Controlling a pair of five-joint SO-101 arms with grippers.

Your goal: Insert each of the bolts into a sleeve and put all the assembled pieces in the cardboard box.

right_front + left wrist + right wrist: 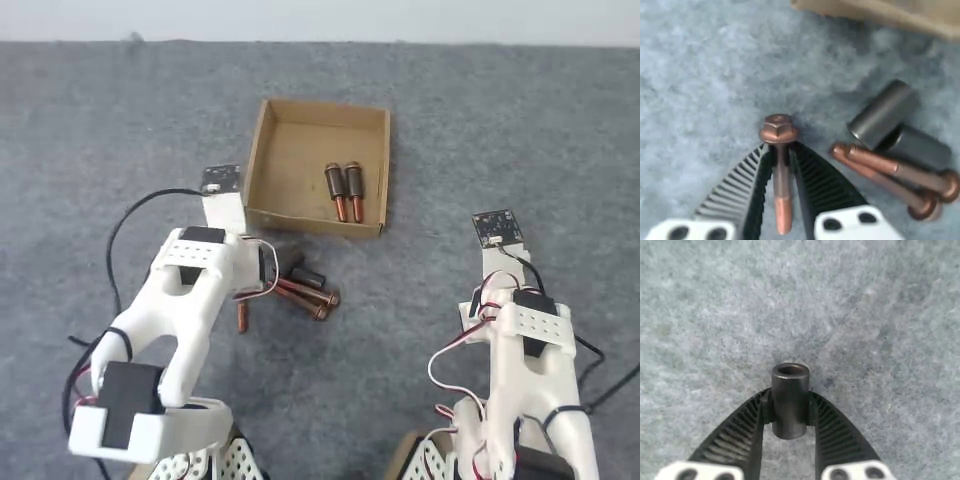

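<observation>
I'm working over a grey, felt-like mat point(520, 120) that covers the tabletop. The cardboard box point(295, 165), a shallow square tray of plain brown board, sits toward the tabletop's far edge, about midway along it. In its near-right corner lie two assembled pieces point(344, 192) side by side, dark cylinders with copper tips poking out. Just outside the box's near wall lie two loose bolts point(890, 172), smooth copper shanks with flanged hex heads, touching each other. Two loose sleeves point(885, 112), dark matte tubes, lie right beside them. My left gripper point(781, 149) has its ribbed black jaws closed on a third bolt point(779, 131), pinching the shank just under the head. My right gripper point(790, 399), nearer the tabletop's right edge, clamps a short sleeve point(789, 382) by its sides, its open bore facing the wrist camera
</observation>
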